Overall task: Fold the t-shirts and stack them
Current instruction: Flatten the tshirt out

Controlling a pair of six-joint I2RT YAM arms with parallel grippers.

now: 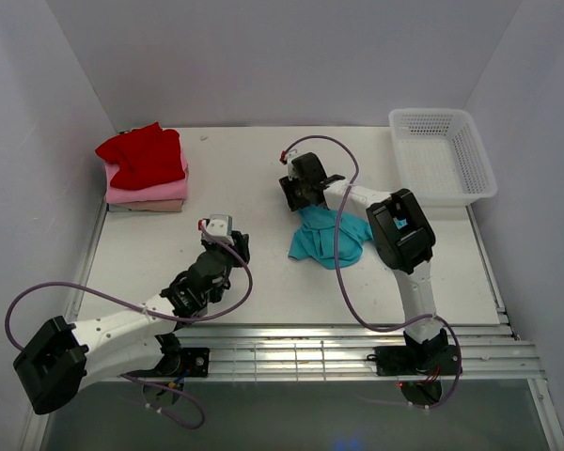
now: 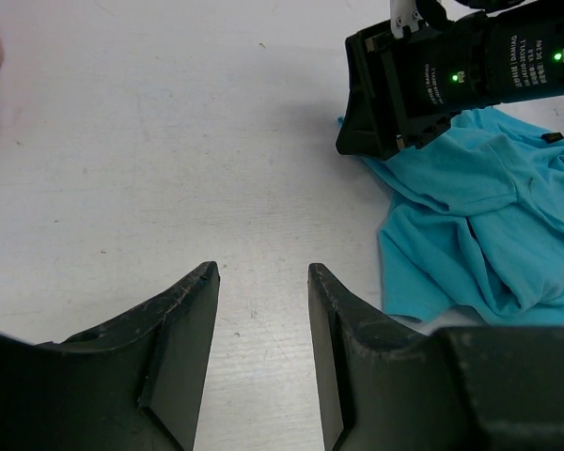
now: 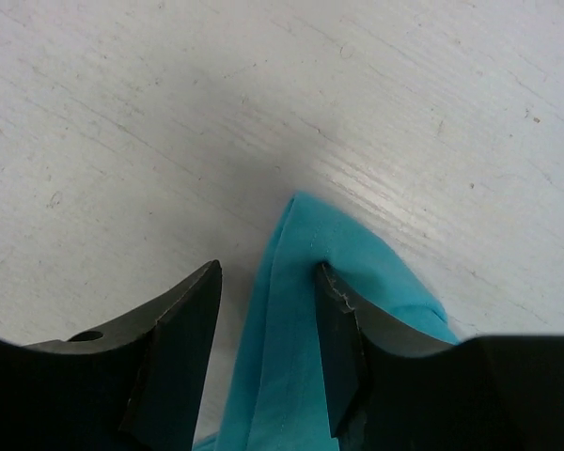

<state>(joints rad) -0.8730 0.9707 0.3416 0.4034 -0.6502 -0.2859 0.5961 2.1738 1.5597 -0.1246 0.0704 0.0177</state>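
A crumpled teal t-shirt (image 1: 329, 240) lies on the white table right of centre. My right gripper (image 1: 298, 193) is at the shirt's far corner. In the right wrist view its jaws (image 3: 268, 268) are open, with a folded edge of the teal shirt (image 3: 301, 319) lying between them against the right finger (image 3: 343, 310). My left gripper (image 1: 237, 246) is open and empty, raised well above bare table (image 2: 261, 268), left of the teal shirt (image 2: 479, 225). At the back left is a stack: red shirt (image 1: 143, 155) on pink (image 1: 150, 191) on beige (image 1: 146, 206).
A white plastic mesh basket (image 1: 475, 155) stands at the back right. White walls close in the table on three sides. The right arm's black wrist (image 2: 451, 75) shows over the shirt in the left wrist view. A metal rail runs along the near edge (image 1: 338, 334).
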